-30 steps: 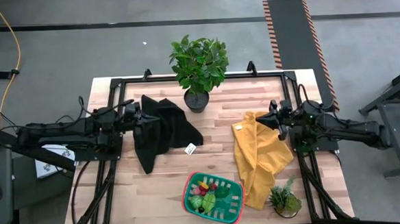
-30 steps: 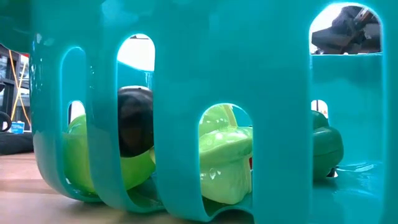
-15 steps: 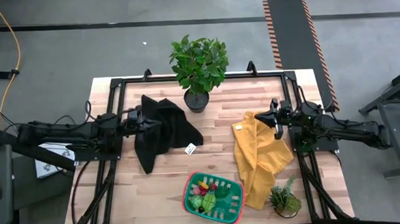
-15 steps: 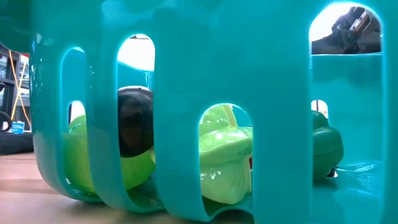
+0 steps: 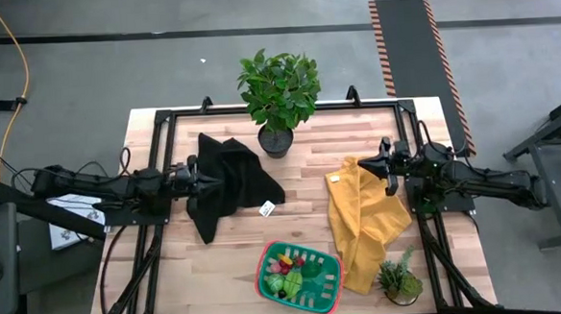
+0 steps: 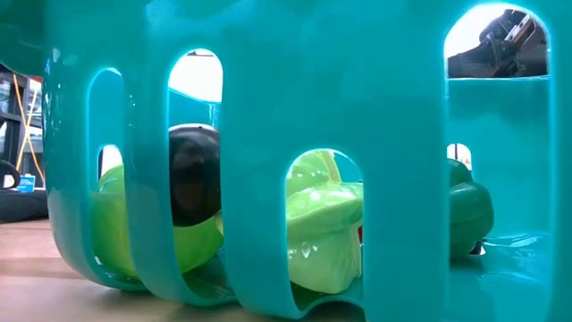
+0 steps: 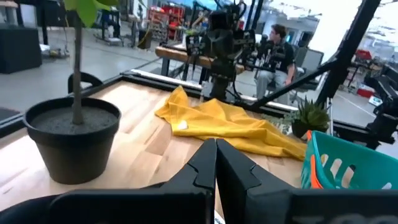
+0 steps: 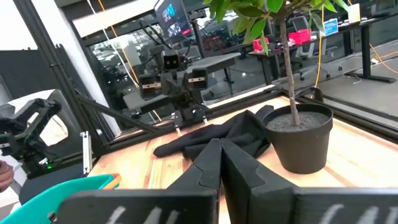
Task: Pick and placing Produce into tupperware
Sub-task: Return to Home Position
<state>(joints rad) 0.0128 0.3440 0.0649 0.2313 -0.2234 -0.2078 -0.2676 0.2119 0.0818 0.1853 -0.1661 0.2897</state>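
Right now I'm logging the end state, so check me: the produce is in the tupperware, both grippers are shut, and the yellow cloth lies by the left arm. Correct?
One thing is wrong. The high view shows the yellow cloth by the right arm; the black cloth is what lies by the left arm. The rest stands: the produce is in the tupperware, and the left gripper and right gripper are shut.

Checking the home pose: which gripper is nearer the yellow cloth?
Right. The right gripper is at the yellow cloth's edge; the left gripper is over the black cloth.
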